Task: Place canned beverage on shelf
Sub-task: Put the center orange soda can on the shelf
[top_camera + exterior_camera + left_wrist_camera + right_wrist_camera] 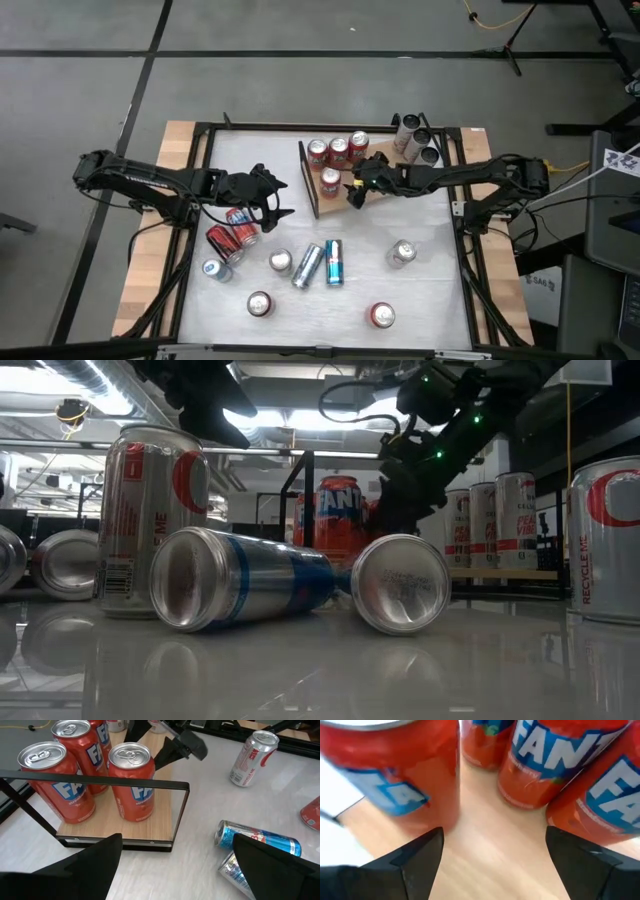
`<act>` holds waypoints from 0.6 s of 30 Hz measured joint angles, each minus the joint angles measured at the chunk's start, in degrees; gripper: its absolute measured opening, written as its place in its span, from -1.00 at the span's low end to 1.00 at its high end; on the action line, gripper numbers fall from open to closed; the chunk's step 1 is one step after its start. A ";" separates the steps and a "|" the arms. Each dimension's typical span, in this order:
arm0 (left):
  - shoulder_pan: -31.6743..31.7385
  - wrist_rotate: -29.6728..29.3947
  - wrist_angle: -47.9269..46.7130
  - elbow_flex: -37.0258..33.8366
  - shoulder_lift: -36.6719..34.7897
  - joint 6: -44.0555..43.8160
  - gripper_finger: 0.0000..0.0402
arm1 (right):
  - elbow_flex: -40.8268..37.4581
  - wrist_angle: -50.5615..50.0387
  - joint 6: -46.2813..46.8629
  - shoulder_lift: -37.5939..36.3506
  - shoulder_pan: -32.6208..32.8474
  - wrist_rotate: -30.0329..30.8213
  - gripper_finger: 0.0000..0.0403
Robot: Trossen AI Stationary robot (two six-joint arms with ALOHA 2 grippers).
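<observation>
The shelf (345,185), a light-brown board with a thin dark upright rail (307,180) along its left edge, lies at the table's far middle. Three red cans (338,150) stand in a row at its far end. A fourth red can (330,182) stands nearer the rail. My right gripper (352,190) is open and empty just right of that fourth can, low over the board. In its wrist view (492,865) the fingers stand wide apart with the red cans (400,770) ahead. My left gripper (283,198) is open and empty left of the rail, and it looks at the shelf (150,827).
Several loose cans are on the white table nearer than the shelf: red ones lying at the left (232,237), two blue-and-silver ones lying in the middle (320,263), silver ones upright (402,253). Three dark-and-white cans (415,140) stand at the far right corner.
</observation>
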 joint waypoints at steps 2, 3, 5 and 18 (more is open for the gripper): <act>0.00 0.01 -0.02 0.00 0.00 -0.02 0.85 | 2.27 -5.37 0.33 0.00 0.00 -2.18 0.69; 0.00 0.01 -0.02 0.00 0.00 -0.02 0.85 | 3.03 -7.76 0.56 0.00 0.00 -3.08 0.69; 0.00 0.01 -0.02 0.00 0.00 -0.02 0.85 | 3.64 -8.58 1.51 0.00 0.13 -5.26 0.69; 0.00 0.03 0.11 0.00 0.00 -0.13 0.85 | 3.47 -0.99 1.18 3.88 2.94 0.81 0.69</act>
